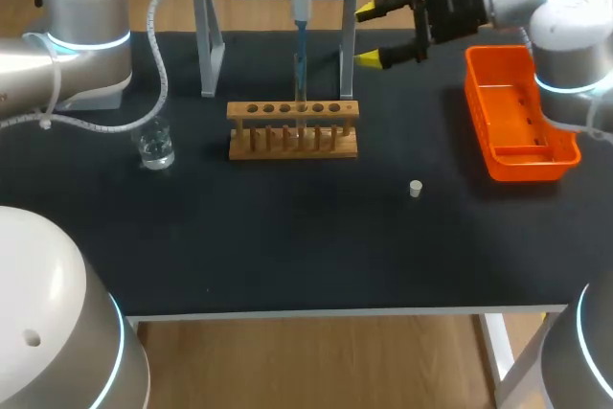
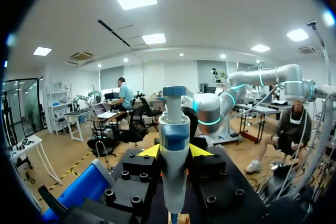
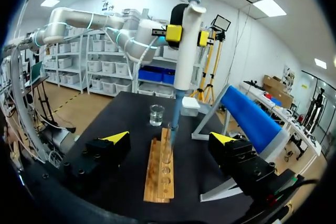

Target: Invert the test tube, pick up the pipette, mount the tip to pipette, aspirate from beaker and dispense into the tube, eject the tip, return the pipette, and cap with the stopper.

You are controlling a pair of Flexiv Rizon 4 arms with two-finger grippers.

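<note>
**Ana:** Pipette [image 2: 174, 182] first; where is it?

**Ben:** Clamped upright between the two fingers of the left claw [image 2: 174, 151]; its tip hangs below that claw, at the mouth of the tube [image 3: 168, 148] standing in the wooden rack [image 1: 292, 133]; I cannot tell how far inside it reaches.

**Ana:** And the other claw?

**Ben:** The right claw [image 1: 369, 35] is wide open and grips nothing; the rack lies ahead of it, in line with the gap between its fingers, touching neither.

**Ana:** So the step in hand?

**Ben:** Dispensing, I judge; hold the pipette plumb and centred so the tip clears the glass rim; press slowly, wait for the last drop, then lift straight up before swinging aside.

**Ana:** Risks?

**Ben:** A sideways nudge could rock the tube; the stopper [image 1: 416, 189] lies on the table, apart from both claws, ready for later.
</note>
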